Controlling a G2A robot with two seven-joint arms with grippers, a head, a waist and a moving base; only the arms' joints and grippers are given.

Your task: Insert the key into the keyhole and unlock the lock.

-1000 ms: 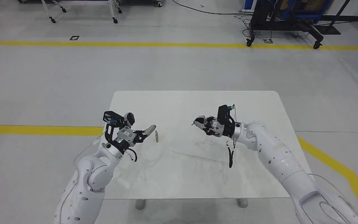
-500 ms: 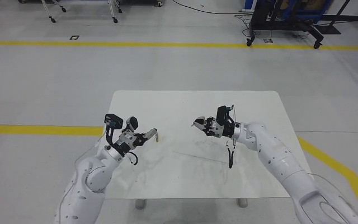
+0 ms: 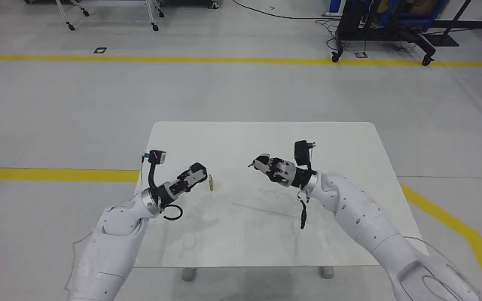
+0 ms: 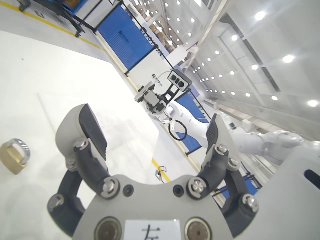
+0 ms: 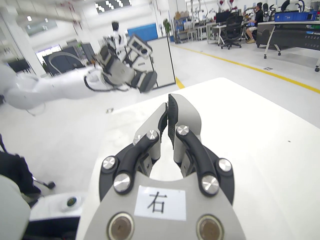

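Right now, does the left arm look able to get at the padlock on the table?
Probably yes. The left gripper is open and close beside the padlock, which lies on the table with nothing between them. It points past the lock, so it would likely need turning.

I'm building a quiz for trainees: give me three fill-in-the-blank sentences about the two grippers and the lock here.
1. The left gripper is ___.
2. The right gripper is ___.
3. The lock lies nearer the ___ gripper.
Missing words: open; shut; left.
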